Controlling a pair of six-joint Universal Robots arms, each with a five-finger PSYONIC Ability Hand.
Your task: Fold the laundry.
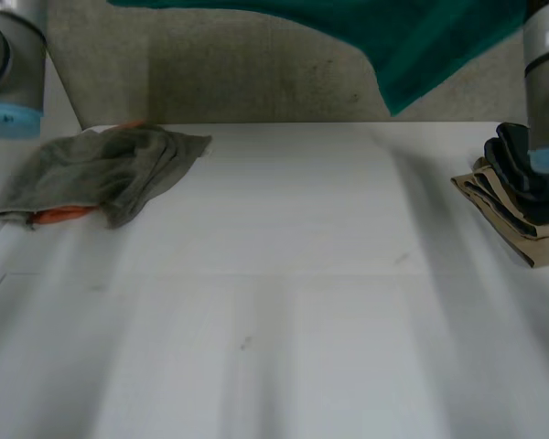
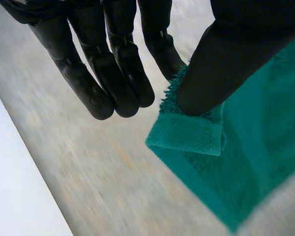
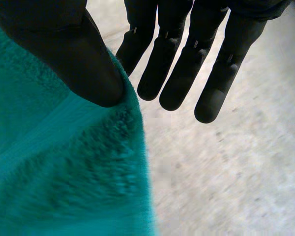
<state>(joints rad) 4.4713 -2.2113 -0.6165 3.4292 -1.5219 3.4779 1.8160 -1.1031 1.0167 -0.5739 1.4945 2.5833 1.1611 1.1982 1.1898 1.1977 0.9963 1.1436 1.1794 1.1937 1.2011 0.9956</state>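
In the head view, the teal towel [image 1: 421, 46] is hanging in the air beyond the far edge of the counter [image 1: 284, 274]. A crumpled grey garment [image 1: 101, 174] is lying off toward the left arm's side and a folded stack [image 1: 517, 197] toward the right arm's side. The wide bare middle between them is offering room to lay the towel down. A low swing, I judge, risks dragging the hem over either pile.

In the left wrist view, the left robot hand [image 2: 123, 64] is pinching the towel's hemmed corner between thumb and nearest finger, its other fingers straight. The bite is looking shallow, and any tug may be freeing it over the floor [image 2: 103, 172].

In the right wrist view, the right robot hand [image 3: 179, 73] is clamping the towel's edge under its thumb, with floor beyond its fingertips. The slipping risk is looking the same here.
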